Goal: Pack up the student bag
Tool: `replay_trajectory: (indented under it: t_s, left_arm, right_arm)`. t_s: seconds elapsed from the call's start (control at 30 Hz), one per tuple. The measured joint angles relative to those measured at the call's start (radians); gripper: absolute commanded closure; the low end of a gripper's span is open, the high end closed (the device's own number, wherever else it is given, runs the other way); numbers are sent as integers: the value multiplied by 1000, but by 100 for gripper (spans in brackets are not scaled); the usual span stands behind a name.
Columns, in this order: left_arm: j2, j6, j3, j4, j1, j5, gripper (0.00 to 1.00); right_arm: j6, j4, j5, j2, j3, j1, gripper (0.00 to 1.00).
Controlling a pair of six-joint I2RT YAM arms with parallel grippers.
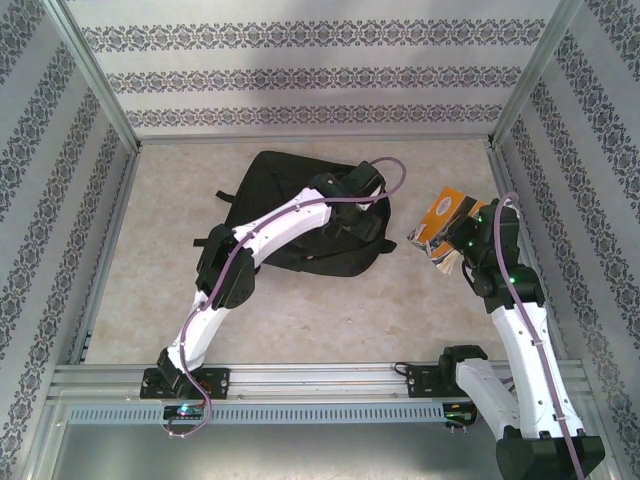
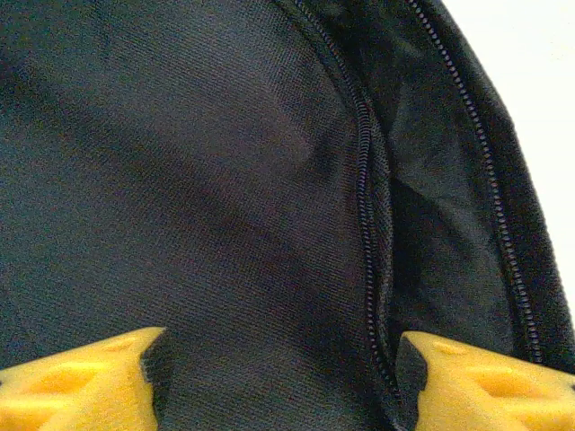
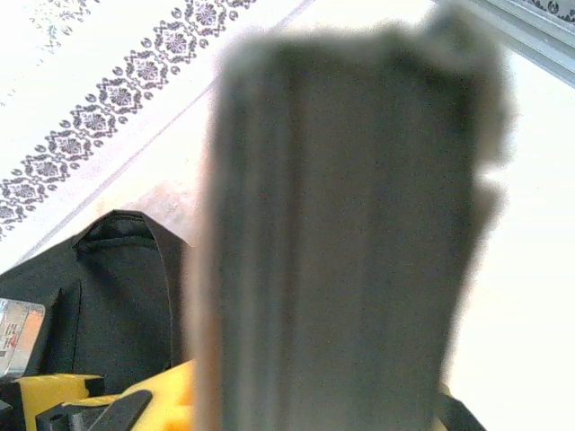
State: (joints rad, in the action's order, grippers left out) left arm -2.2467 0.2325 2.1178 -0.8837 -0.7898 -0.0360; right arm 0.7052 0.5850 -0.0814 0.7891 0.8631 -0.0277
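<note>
Staging book insert, I judge: right gripper [image 1: 463, 242] clamped on thin orange-cover book [image 1: 438, 212]; left gripper [image 2: 278, 359] jaws apart, close over large black soft fabric backpack [image 1: 270, 190], contact unclear. Open zipper line [image 2: 368, 180] runs just right of centre between its fingers. Backpack lies flat under left gripper, left of right gripper. Next: spread mouth, slide book in edge-first.

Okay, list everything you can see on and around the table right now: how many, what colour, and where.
student bag: one, black, mid-table
zipper: one, black, open on the bag
books: number unclear, orange cover, held up right of the bag
table: one, beige, under the bag
walls: three, white with grey pattern, around the table
left gripper: one, yellow fingers, open over the zipper
right gripper: one, yellow fingers, shut on the books
</note>
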Motion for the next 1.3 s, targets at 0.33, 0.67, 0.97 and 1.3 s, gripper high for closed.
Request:
replay_trajectory:
  t_s: [0.33,0.67,0.97,1.3]
  left_arm:
    - [-25,-89,-5,-11,-9,-16,3]
    - [-146,-188,32,-49,-26,158,29]
    - [-138,-240,-2,-49,-34,279,100]
    - [103,-264,-50,-26,-33,339,100]
  right_arm:
    - [4,-26,45,9,-5,6,100]
    - [16,-58,84,27,-9,6,100]
    - [30,-65,114,37,-9,6,100]
    - [31,-65,145,37,-9,6,100]
